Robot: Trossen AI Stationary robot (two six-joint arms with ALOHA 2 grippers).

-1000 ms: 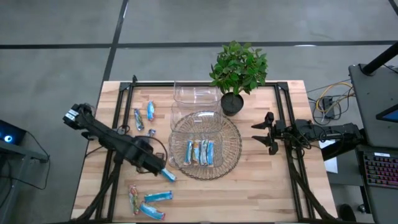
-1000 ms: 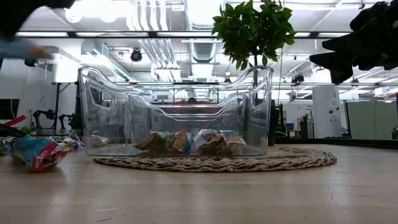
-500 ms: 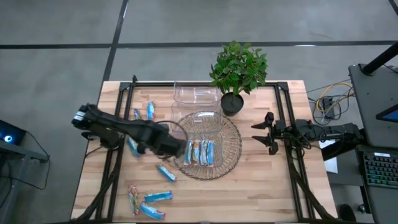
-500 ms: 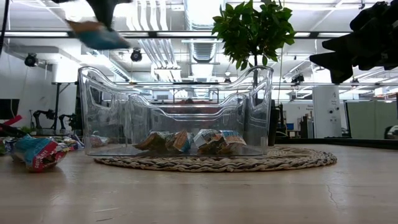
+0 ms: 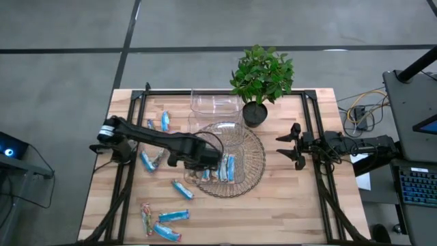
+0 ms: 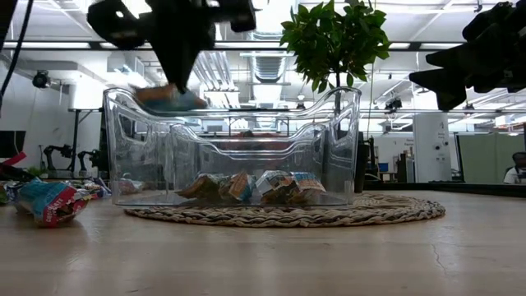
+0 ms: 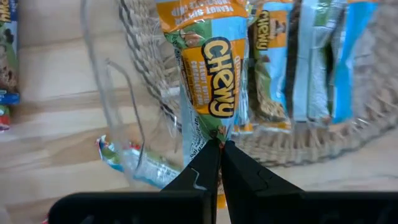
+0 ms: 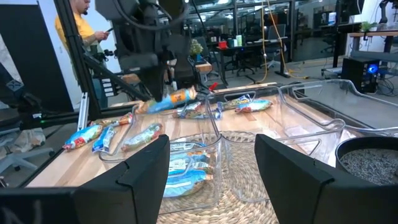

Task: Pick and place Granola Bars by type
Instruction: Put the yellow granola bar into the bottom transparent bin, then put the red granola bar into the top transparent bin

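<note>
My left claw [image 5: 205,158] is pinched shut on one granola bar [image 7: 204,74], holding it near its middle above the clear container [image 5: 222,140] that sits on the round woven mat [image 5: 254,164] at the middle of the counter [image 5: 287,205]. In the low view the held bar hangs level with the container's rim at its left end. Four more bars [image 5: 220,167] lie side by side on the container's floor.

My right claw [image 5: 292,145] waits at three o'clock, fingers spread wide, gripping nothing.

Loose bars lie outside the mat: two at ten o'clock [image 5: 164,121], two at nine o'clock [image 5: 147,161], one at eight o'clock just off the mat [image 5: 181,189], and a cluster of three at seven o'clock [image 5: 164,223]. Two more clear containers [image 5: 215,103] and a potted plant [image 5: 262,76] stand at twelve o'clock.
</note>
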